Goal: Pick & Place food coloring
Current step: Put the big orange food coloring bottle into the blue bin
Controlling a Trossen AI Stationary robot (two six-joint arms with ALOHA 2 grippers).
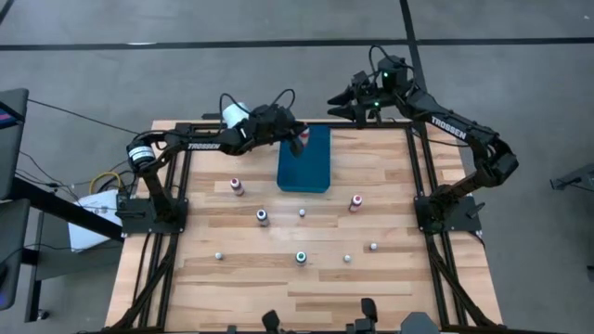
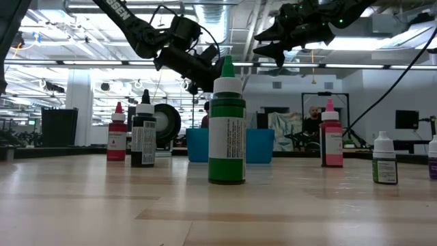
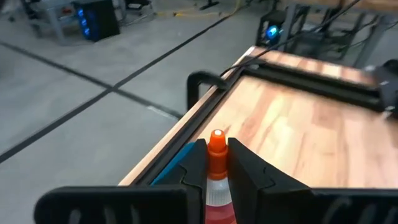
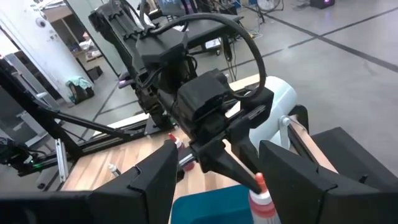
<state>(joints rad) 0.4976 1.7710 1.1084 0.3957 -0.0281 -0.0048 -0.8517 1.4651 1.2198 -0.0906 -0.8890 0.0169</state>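
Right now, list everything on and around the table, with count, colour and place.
Loose food coloring bottles: eight standing on the wood; red-pink one on the left, pink one on the right, green one near the front, black-tipped one left of centre, the rest small and scattered.
Held bottle: one, orange tip, red and white body, above the middle of the tray's back end.
Blue tray: one, flat, at the back centre of the table.
Table: one, light wood, black frame.
White cylinder: one, behind the left arm at the back edge.
Left tool: shut on the held bottle.
Right tool: open, raised past the back edge, right of the tray.
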